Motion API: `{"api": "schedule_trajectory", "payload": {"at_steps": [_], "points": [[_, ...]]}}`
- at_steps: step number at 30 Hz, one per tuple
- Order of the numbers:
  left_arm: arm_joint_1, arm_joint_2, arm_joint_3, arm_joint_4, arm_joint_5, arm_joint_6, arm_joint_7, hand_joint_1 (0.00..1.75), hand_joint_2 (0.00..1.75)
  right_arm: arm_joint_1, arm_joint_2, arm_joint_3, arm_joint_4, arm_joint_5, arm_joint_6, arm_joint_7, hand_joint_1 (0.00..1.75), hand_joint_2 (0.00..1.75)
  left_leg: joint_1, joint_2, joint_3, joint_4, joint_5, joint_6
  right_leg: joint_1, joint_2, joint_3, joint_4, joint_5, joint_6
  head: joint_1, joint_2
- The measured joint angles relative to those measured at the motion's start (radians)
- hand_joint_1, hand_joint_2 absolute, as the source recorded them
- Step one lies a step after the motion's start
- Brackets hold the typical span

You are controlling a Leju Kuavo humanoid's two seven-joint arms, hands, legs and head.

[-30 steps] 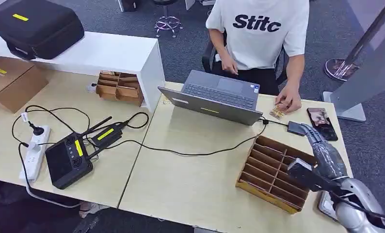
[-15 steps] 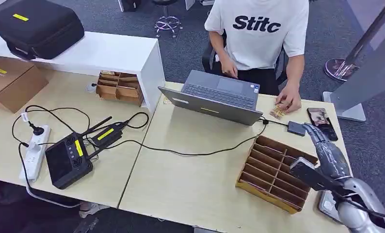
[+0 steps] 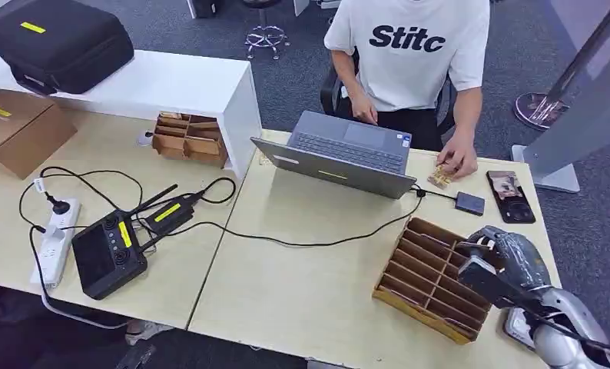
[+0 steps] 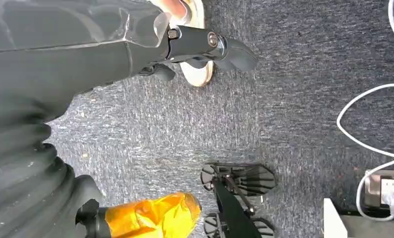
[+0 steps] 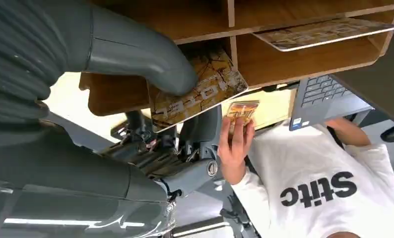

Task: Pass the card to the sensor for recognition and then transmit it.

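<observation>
From my head camera, my right hand [image 3: 505, 257] curls over the far corner of the wooden slotted card rack [image 3: 421, 280] on the table; the small black card sensor [image 3: 469, 203] lies beyond it, beside a phone [image 3: 509, 195], near the seated person's hand [image 3: 457, 161].

At my right wrist, thumb and fingers pinch a patterned hotel card [image 5: 197, 91] at the rack's slots. I judge I am picking it; next comes lifting it clear and carrying it to the sensor.

My left hand [image 4: 205, 47] hangs over carpet, fingers loosely apart, holding nothing.
</observation>
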Motion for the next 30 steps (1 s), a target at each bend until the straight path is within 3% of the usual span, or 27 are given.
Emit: {"api": "schedule_trajectory", "payload": {"at_steps": [20, 30], "points": [[0.002, 0.0, 0.013, 0.0, -0.008, 0.0, -0.002, 0.0, 1.75, -0.006, 0.0, -0.012, -0.018, 0.013, -0.037, -0.024, 1.75, 1.75, 0.0, 0.0, 0.001, 0.0, 0.0, 0.0, 0.0, 0.0, 0.001, 0.0, 0.0, 0.0, 0.0, 0.0], [-0.005, 0.0, 0.012, 0.0, -0.021, 0.001, 0.0, 0.0, 1.75, -0.136, 0.0, -0.038, -0.092, 0.01, -0.045, -0.027, 1.75, 1.75, 0.0, 0.001, 0.001, 0.0, 0.0, 0.0, 0.0, 0.001, 0.001, 0.0, 0.0, 0.0, 0.0, 0.0]]}}
